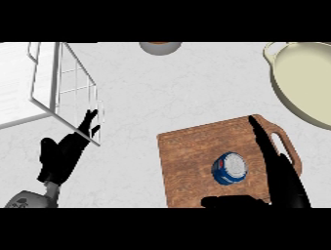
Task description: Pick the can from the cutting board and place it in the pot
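R fingers [272,151]: straight, released, nothing in them. They lie along the right side of the board, just left of the handle slot, tips toward the far edge.
R thumb [229,201]: stuck out to the left at the board's near edge. W/ the fingers it makes a wide open V.
Right hand [290,195]: open, palm at the near-right corner of the board, wrist out of view below.
Can [230,168]: blue wall, pale lid, looks upright. It sits right of centre on the board, inside the V, just beside the fingers w/ a sliver of board showing between. Not lifted.
Cutting board [189,161]: brown wood, handle at right, flat on the surface [160,93].
Pot [316,80]: cream, nothing in it, beyond the board's far-right corner, well apart from the can.
Step (my read): pre-grasp, so the task is barely begun.
How to do it well: slide the hand left so the can sits deep in the V. Close fingers and thumb on opposite sides of the wall, below the lid rim. Lift straight up before swinging far-right, high enough to clear the pot's rim. Lower it in, don't drop it.
Risk: closing off-centre could tip the can or roll it away.
Left hand [61,154]: open, fingers up, resting by the wire rack [63,80] at left.
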Robot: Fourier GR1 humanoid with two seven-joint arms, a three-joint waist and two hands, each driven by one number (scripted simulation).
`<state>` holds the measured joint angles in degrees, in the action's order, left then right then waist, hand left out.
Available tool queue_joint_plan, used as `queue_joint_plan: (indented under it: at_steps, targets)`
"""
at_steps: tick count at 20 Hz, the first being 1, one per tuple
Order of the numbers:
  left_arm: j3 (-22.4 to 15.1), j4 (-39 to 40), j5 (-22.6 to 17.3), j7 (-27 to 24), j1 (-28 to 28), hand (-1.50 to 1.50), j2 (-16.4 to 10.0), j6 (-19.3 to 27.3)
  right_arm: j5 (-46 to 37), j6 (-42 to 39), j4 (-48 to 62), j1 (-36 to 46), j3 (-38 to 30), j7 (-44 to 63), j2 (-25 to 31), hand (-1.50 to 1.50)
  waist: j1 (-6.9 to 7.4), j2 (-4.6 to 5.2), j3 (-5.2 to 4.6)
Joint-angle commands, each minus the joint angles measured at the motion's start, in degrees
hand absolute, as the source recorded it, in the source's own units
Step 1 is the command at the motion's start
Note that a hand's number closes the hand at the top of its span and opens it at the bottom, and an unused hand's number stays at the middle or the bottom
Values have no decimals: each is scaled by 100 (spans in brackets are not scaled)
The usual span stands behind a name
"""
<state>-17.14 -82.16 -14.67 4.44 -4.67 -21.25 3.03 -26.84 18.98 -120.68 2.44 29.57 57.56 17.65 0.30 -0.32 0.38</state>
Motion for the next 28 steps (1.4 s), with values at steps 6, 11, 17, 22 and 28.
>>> queue_joint_plan:
  at_steps: [6,11,17,22,28]
  targets:
    - [192,630,110,247,-351,0,455,-126,-104,-183,483,-395,-75,-344,-40,-150,-68,37,-39]
    - [103,469,431,192,-200,0,539,-102,479,-187,399,-867,-747,-1328,307,-150,-70,35,-35]
    - [499,518,203,204,-155,0,285,-494,1302,-53,383,-1579,-755,-2637,89,-150,-87,35,-33]
    - [387,447,435,194,-37,0,476,-382,1592,145,779,-1475,-663,-3264,-540,-150,-57,36,-35]
    - [348,262,586,267,66,0,658,-367,2327,-92,1832,-1246,-1054,-4092,-893,-150,-29,38,-35]
